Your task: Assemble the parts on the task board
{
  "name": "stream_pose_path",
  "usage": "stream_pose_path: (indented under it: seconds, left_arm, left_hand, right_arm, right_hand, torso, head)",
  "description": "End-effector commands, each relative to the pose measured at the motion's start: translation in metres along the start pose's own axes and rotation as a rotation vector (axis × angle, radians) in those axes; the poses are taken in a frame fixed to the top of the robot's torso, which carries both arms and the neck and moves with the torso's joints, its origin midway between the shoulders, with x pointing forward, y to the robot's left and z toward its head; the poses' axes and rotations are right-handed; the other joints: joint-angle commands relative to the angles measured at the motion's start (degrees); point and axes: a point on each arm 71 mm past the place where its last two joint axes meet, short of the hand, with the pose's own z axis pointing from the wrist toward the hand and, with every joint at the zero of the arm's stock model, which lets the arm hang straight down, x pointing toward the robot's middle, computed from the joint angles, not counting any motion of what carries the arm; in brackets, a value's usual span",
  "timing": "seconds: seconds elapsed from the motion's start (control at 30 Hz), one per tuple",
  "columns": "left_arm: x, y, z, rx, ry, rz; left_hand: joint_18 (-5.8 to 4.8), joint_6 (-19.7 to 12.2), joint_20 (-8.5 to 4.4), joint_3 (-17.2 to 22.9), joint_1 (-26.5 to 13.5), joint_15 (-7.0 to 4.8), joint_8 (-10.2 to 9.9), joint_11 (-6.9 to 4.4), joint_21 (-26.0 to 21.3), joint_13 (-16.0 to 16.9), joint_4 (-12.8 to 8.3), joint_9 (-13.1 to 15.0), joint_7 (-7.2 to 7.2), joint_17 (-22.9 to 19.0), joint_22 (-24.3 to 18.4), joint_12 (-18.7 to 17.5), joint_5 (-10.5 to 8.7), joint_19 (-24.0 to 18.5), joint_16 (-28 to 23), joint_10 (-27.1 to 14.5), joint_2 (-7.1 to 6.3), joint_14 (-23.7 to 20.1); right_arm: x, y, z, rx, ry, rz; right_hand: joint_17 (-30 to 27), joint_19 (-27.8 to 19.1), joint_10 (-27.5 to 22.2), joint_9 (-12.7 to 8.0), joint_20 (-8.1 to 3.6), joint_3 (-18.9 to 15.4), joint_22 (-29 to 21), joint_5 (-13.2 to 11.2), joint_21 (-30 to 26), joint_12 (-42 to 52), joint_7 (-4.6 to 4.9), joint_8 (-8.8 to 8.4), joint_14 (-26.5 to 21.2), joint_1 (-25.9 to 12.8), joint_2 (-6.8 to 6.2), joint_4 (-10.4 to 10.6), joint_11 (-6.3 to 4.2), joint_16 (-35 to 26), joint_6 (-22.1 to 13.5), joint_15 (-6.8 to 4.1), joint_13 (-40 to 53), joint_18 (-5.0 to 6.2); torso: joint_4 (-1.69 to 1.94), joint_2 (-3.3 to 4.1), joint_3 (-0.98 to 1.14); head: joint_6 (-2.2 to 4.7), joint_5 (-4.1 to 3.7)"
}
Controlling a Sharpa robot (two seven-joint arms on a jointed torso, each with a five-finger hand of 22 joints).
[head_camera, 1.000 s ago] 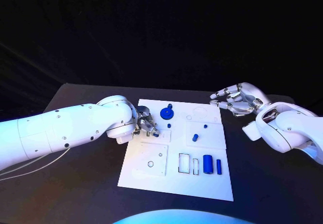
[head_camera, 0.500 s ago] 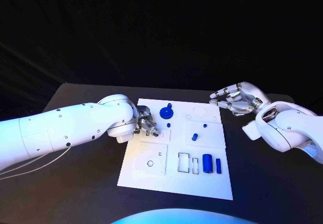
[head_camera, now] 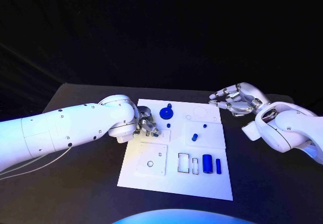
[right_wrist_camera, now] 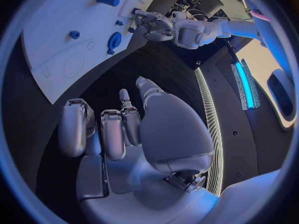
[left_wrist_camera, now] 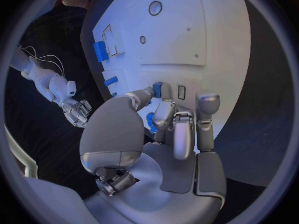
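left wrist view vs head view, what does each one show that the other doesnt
Left wrist view alone: the left hand from behind, its fingers pinching a small blue part over the task board. Head view alone: the whole board, with the blue round part in full near its far edge. Both: the board, the large blue part near its near edge, and the right hand empty off the board.

A: Task board [head_camera: 176,179]: white, smooth, faint sheen, looks like plastic sheet. Parts [head_camera: 208,164]: blue, smooth, plastic-looking, slightly glossy.

B: Table [head_camera: 74,186]?

A: Black, matt, no reflections along its near edge. Looks cloth-like or coated; cannot tell which.

B: Hands?

A: Left hand [left_wrist_camera: 163,129]: silver-grey, satin metallic finish with soft highlights on the fingers [left_wrist_camera: 207,104]. Right hand [right_wrist_camera: 134,129]: same satin silver. Arm shells [head_camera: 60,133]: glossy white plastic, dotted with dark fasteners.
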Motion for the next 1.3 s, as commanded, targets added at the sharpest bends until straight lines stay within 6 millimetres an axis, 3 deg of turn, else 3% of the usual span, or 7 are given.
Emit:
stream_pose_path:
  seconds: [0.03, 0.2, 0.8, 1.3]
  left_arm:
    - [0.0044, 0.0001, 0.0011, -0.013, 0.026, 0.021]
    - [0.0037, 0.0010, 0.0016, -0.017, 0.024, 0.019]
    - [0.0015, 0.0035, 0.0008, -0.014, 0.009, -0.001]
    - [-0.0039, 0.0055, -0.0052, 0.001, -0.017, -0.027]
  left_hand:
    - [-0.60, 1.21, -0.10, 0.40, -0.96, -0.37, 0.48, -0.13, 0.23, 0.16, -1.55, -0.12, -0.88, 13.60, 0.04, 0.34, 0.30, 0.36, 0.34, 0.32, 0.15, 5.60]
    - [-0.61, 1.17, -0.18, -1.88, -1.37, -0.41, 0.52, -0.13, 0.21, 0.34, -0.91, -0.29, -0.89, 13.69, 0.07, 0.53, 0.31, 0.43, 0.39, 0.28, 0.46, 5.62]
    - [-0.53, 0.95, -0.09, -13.63, -3.88, -0.07, 0.69, 0.27, -0.31, -0.19, 4.49, -1.03, -0.43, 12.99, -0.56, 0.27, 0.31, 0.22, 0.03, -0.65, 0.22, 5.43]
    - [-0.31, 0.00, 0.09, -17.64, -1.60, 0.13, 0.81, 0.56, -1.20, -1.35, 5.93, -1.30, -0.14, 11.74, -1.83, -0.65, 0.32, -0.51, -0.62, -1.75, 1.13, 5.08]
  right_arm:
    - [0.0019, 0.0008, -0.0003, -0.010, 0.021, -0.007]
    - [0.0019, 0.0009, -0.0003, -0.013, 0.023, -0.006]
    - [0.0016, 0.0005, -0.0006, -0.015, 0.026, -0.002]
    - [0.0011, -0.0004, -0.0003, -0.013, 0.024, -0.002]
  right_hand:
    - [7.80, -0.39, -0.25, 0.11, -0.02, -0.98, 2.45, 1.48, -0.41, -0.14, -0.17, 0.08, 3.44, -1.26, -0.24, 0.09, 0.03, -0.21, -0.26, 0.17, 5.53, 1.06]
    - [7.77, -0.36, -0.29, 0.16, -0.04, -1.54, 2.39, 2.52, -0.56, -0.16, -0.20, 0.11, 3.43, -1.64, -0.26, 0.11, 0.01, -0.27, -0.35, 0.14, 5.47, 1.06]
    - [7.62, -0.45, -0.45, 0.15, -0.04, -1.77, 2.21, 2.85, -0.83, -0.33, -0.17, 0.04, 3.38, -1.81, -0.20, 0.16, 0.03, -0.41, -0.54, 0.15, 5.29, 1.11]
    - [7.47, -0.54, -0.57, 0.14, -0.04, -1.94, 2.06, 2.90, -1.06, -0.45, -0.15, -0.02, 3.32, -1.93, -0.22, 0.17, 0.06, -0.55, -0.69, 0.17, 5.17, 1.16]
  torso:
    - [-0.01, 0.01, -0.01]
    - [0.00, 0.01, -0.02]
    - [0.00, 0.02, -0.02]
    - [-0.01, 0.01, -0.03]
  head:
    - [0.03, 0.00]
    - [0.07, -0.08]
    - [-0.01, 0.08]
    - [0.14, 0.03]
